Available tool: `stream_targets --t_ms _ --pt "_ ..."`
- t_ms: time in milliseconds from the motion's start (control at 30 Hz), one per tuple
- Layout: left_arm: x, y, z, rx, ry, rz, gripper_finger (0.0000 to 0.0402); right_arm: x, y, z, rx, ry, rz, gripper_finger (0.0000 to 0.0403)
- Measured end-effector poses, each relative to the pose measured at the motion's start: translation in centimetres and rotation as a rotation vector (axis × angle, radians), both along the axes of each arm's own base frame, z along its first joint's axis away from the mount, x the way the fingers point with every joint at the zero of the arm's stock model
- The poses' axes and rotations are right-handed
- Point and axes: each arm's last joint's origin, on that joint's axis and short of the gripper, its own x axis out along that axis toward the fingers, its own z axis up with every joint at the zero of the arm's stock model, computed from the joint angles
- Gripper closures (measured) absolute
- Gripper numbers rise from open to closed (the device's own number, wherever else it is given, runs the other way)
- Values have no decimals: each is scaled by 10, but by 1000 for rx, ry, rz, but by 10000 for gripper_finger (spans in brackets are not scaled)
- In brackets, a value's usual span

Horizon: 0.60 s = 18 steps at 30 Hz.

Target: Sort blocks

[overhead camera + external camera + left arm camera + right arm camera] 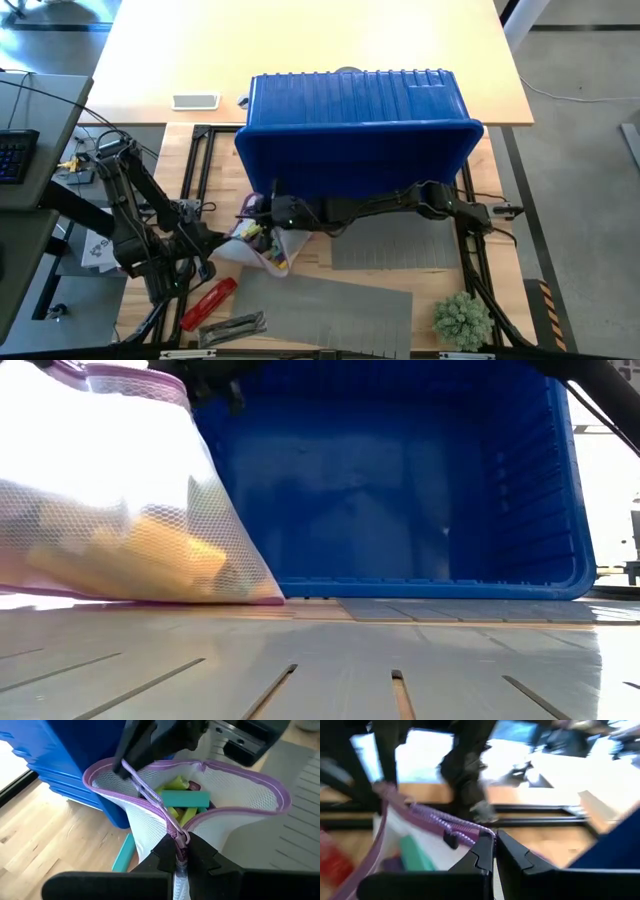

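A white mesh bag (pixel 265 245) with a purple zipper rim stands with its mouth open in front of the blue bin. Inside it lie blocks: a teal one (pixel 185 799), lime ones (pixel 175 784) and a purple one. Another teal block (pixel 124 854) lies on the wood beside the bag. My left gripper (pixel 181 851) is shut on the rim at the bag's left side. My right gripper (pixel 494 851) reaches in from the right and is shut on the zipper's lavender pull cord. My left gripper pinches the purple zipper rim (pixel 178 836) between its two fingers, where the two edges of the mouth meet. It comes from the table's left, slanting down. The bag's bottom (pixel 150 585) rests on the table. My right gripper pinches the zipper's lavender pull cord between its fingers, coming nearly level from the table's right. The cord runs taut from it to the zipper at the left gripper, and the mouth stays open.
The big blue bin (pixel 355 120) lies on its side just behind the bag, its opening toward the near edge. A red tool (pixel 208 300) and a metal piece (pixel 235 325) lie near left. Grey mats (pixel 330 310) cover the front, with a green plant (pixel 462 318) near right.
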Motion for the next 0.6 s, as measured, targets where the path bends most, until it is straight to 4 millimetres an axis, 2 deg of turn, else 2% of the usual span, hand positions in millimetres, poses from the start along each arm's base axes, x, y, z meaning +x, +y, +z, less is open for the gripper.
stream_targets --t_ms 167,333,500,600 --pt "0 0 -1 -6 -21 33 402 -1 11 7 -108 -67 -193 403" --pt "-1 3 -2 -6 -29 71 402 -6 22 5 -184 -42 -302 403" --pt "-3 4 -3 -30 7 100 401 -15 13 -6 -241 56 -552 403" --pt "-4 4 -3 -24 9 102 401 -17 19 -11 -196 74 -533 403"
